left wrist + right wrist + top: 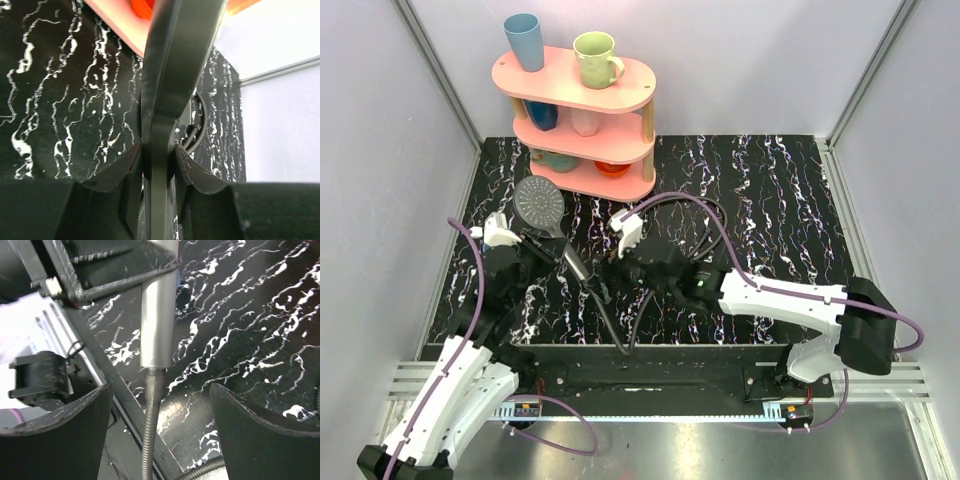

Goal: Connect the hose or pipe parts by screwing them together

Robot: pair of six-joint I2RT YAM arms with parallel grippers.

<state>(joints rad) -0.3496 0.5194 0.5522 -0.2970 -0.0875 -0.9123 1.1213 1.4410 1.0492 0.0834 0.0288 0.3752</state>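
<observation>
Pale grey walls point(750, 60), black white-veined tabletop point(770, 190), pink three-tier shelf point(560, 90) holding cups point(597, 57), aluminium frame posts point(437, 70)

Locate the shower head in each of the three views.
Top external: shower head left of centre, in front of the pink shelf.
Left wrist: its handle runs up the middle, clamped in the left gripper.
Right wrist: handle end at top centre, hose below it.
Shared: the black marbled mat.

You see: right gripper point(161, 390) with its two dark fingers point(60, 430) wide apart, touching nothing | between them: the shiny shower handle point(157, 320) comes down from the top | under it: the thin hose point(150, 425) meets the handle's end, a few screw rings showing | behind: black table point(240, 315) with white streaks
</observation>
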